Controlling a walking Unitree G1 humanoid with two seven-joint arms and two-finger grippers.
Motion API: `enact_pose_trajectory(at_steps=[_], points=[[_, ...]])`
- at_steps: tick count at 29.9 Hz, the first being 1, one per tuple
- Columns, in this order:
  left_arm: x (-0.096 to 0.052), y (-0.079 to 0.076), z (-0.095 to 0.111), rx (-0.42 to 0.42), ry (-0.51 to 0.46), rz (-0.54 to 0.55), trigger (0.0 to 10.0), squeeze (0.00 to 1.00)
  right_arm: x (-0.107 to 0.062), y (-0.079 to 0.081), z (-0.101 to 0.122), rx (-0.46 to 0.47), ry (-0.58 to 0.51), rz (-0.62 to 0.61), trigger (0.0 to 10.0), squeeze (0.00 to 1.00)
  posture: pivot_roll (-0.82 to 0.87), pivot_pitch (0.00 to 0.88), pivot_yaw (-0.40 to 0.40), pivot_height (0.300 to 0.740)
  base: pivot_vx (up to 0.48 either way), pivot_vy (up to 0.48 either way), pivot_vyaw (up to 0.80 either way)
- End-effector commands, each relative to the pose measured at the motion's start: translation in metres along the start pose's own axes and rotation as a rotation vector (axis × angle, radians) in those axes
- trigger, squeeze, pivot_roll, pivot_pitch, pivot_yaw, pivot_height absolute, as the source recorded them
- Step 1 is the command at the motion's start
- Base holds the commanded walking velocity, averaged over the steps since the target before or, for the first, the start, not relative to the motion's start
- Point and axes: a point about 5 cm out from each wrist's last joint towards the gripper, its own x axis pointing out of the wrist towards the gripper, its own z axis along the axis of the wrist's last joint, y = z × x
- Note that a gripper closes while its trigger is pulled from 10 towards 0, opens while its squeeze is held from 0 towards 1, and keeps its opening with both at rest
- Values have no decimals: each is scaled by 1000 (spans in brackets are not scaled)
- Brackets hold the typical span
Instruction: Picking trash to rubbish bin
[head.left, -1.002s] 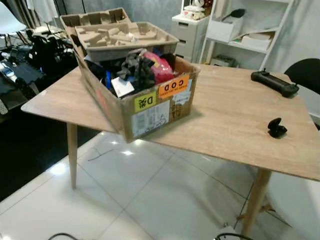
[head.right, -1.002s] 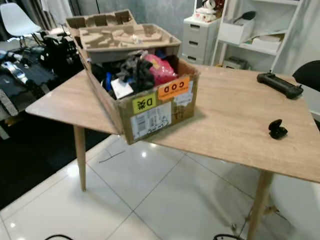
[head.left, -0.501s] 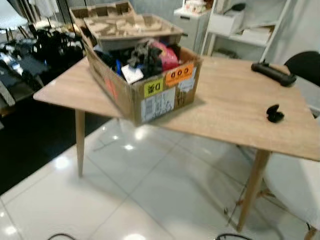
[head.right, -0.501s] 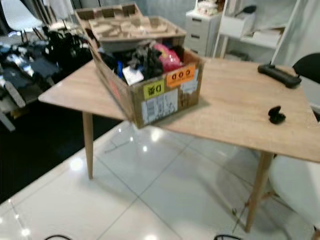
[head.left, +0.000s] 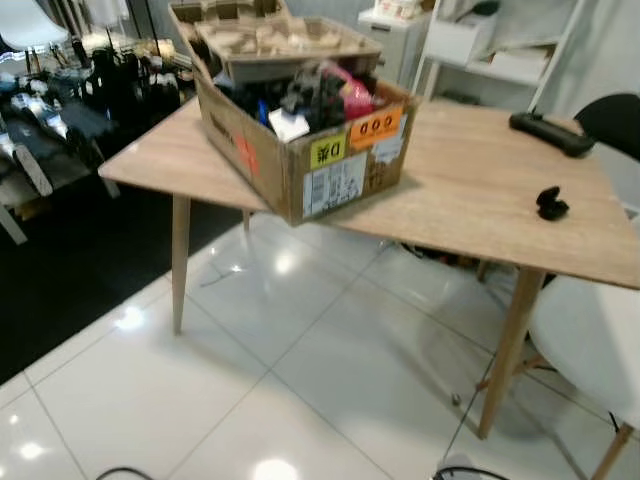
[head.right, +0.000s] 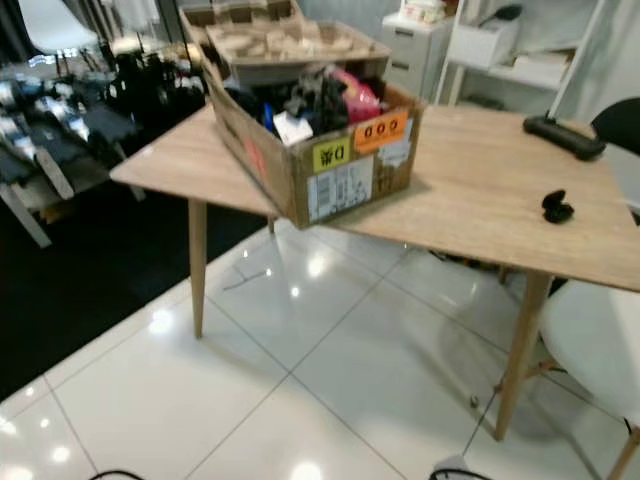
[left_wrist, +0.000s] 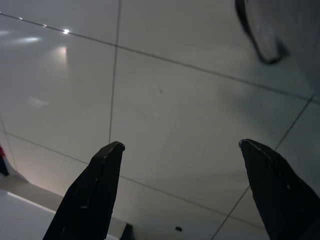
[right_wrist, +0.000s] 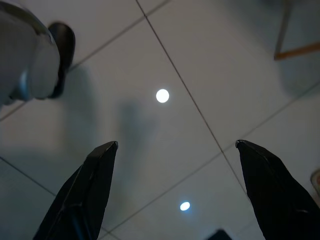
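Risk: no bin in sight & the box (head.left: 300, 130) of clutter sits near the table (head.left: 480, 190) edge, so a sloppy approach could bump it or a table leg. Trash is prob. in that box, w/ labels facing robot. Both arms hang idle: left claw (left_wrist: 182, 150) open over floor tiles, right claw (right_wrist: 175, 147) open too, holding nothing.

The cardboard box (head.left: 300, 120) on the wooden table (head.left: 480, 200) carries an orange sticker (head.left: 375, 127) with dark letters that seem to read "COD", too blurred here to be sure. Beside it sits a yellow label (head.left: 327, 151) with a dark mark that cannot be read, and below a white shipping label (head.left: 335, 187) whose print is too small. Nothing readable lies near either gripper's fingers.
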Motion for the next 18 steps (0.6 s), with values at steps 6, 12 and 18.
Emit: enact_pose_trajectory(at_steps=[6,12,18], points=[[0,-6,3,-1,-15,-23,10000,0,-1,12,-3,-2,10,27,10000,0,-24,51,-10,740,-279,0,0],[0,-8,3,-2,-14,-28,10000,0,-1,11,-3,-2,9,26,10000,0,-25,52,-12,740,-281,0,0],[0,-9,1,-4,-11,-31,10000,0,-1,10,-4,-6,11,25,10000,0,-25,57,-15,740,-280,0,0]])
